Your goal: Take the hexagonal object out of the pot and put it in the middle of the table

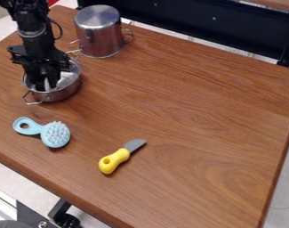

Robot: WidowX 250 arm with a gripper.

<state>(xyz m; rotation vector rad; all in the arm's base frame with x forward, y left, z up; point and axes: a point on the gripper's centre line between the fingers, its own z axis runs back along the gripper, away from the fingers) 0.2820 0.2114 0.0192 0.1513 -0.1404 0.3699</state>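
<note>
At upper left, the jaws are down in the low pot [62, 94], wide or narrow impossible to tell; removal and placement mid-counter [188, 111] both look undone.

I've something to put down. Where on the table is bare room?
Widest is the stretch from the yellow knife to the right edge of the table; another lies between the knife and the tall pot. Crowded: the upper left, where the tool dips into the low pot, with the blue brush below.
</note>
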